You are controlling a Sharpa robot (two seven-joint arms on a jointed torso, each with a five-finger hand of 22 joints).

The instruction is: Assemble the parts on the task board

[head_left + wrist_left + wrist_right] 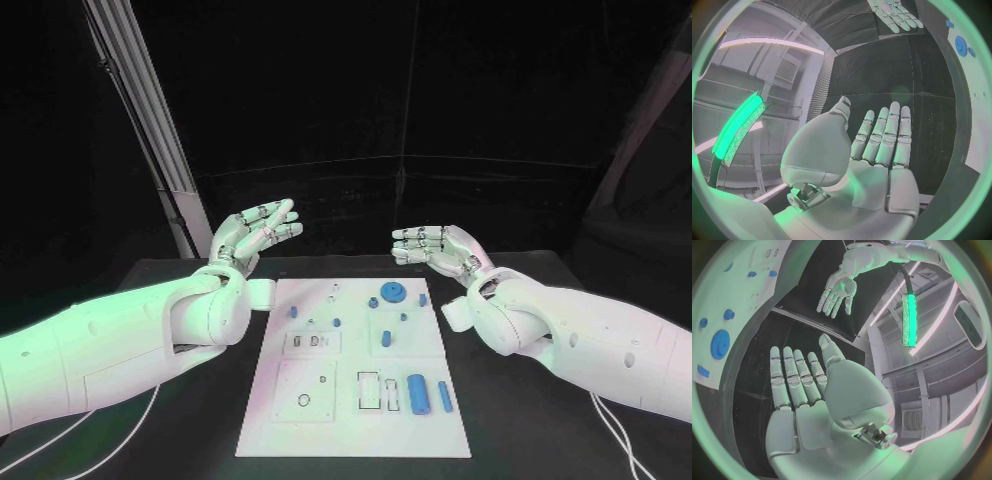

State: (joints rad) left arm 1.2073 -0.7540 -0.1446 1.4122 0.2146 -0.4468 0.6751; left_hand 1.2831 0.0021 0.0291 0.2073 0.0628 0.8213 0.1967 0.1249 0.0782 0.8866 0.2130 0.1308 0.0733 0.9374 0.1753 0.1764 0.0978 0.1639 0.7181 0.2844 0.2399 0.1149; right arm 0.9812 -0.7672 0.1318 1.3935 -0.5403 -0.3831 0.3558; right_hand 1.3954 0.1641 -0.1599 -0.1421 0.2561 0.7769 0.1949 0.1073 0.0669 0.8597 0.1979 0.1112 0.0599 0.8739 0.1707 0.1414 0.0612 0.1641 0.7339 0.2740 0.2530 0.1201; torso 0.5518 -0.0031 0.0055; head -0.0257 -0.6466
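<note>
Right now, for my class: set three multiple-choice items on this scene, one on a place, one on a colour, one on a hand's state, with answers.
1. Where does the round gear lie on the task board?
A. far end
B. near end
C. off the board

2. What colour are the parts?
A. red
B. blue
C. yellow

3. What is the left hand doing?
A. gripping a part
B. pressing the board
C. raised, holding nothing

Answers: 1 A, it sits near the board's far edge. 2 B, the gear and the cylinder are blue. 3 C, its fingers are spread above the table, like the right hand.
</note>
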